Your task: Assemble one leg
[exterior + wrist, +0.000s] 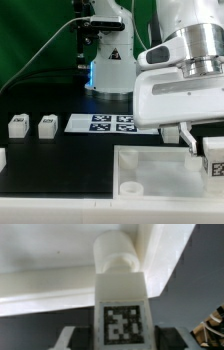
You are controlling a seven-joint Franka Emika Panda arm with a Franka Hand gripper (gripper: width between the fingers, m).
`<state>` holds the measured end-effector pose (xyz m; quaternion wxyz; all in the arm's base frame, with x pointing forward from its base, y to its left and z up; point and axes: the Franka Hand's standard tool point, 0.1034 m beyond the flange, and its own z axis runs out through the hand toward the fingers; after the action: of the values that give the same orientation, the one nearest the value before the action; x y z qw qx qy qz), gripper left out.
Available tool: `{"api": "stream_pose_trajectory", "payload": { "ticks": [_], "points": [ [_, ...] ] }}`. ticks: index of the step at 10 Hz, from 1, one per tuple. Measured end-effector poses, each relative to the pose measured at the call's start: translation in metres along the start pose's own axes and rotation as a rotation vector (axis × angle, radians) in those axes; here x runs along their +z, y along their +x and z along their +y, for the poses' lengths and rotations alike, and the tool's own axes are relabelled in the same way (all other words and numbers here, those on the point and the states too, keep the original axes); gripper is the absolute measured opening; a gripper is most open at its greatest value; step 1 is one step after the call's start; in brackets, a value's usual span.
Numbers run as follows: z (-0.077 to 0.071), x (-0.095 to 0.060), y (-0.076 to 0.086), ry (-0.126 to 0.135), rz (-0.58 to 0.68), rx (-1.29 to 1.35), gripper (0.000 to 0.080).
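Note:
My gripper [203,152] hangs at the exterior view's right, over the right corner of the large white tray-like top [150,172]. It is shut on a leg [213,162], a stubby white piece with a black-and-white tag. In the wrist view the leg [122,308] sits between my gripper's [122,341] dark fingers [76,338], tag facing the camera. Its far end meets the round corner socket [116,251] by the top's raised rim [165,258]. Two more legs [17,125] [46,125] lie on the black table at the left.
The marker board [112,123] lies flat mid-table behind the top. Another white piece [2,158] shows at the left edge. The arm's base [108,65] stands at the back. A round socket [131,186] sits at the top's near left corner.

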<state>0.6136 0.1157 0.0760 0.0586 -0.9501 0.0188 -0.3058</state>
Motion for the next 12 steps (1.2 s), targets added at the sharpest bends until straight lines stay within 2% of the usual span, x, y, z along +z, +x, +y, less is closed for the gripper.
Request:
{"api": "stream_pose_trajectory", "payload": {
  "ticks": [3,4,5,6,7,8,9,12],
  "points": [
    [-0.0057,-0.0012,-0.0090,-0.080,-0.005,0.090,0.0294],
    [-0.0046,-0.0010,-0.0086,-0.080,-0.018,0.092,0.0294],
    [-0.0047,-0.0004,-0.0100,-0.079,-0.025,0.093,0.0375],
    [-0.0048,0.0006,-0.0124,-0.079,-0.036,0.094,0.0375],
    [-0.0047,0.0007,-0.0126,-0.079,-0.036,0.094,0.0516],
    [-0.0045,0.0010,-0.0133,-0.079,-0.037,0.093,0.0516],
    [-0.0044,0.0012,-0.0137,-0.079,-0.038,0.093,0.0621],
    [-0.0042,0.0015,-0.0144,-0.080,-0.039,0.093,0.0648]
  ]
}}
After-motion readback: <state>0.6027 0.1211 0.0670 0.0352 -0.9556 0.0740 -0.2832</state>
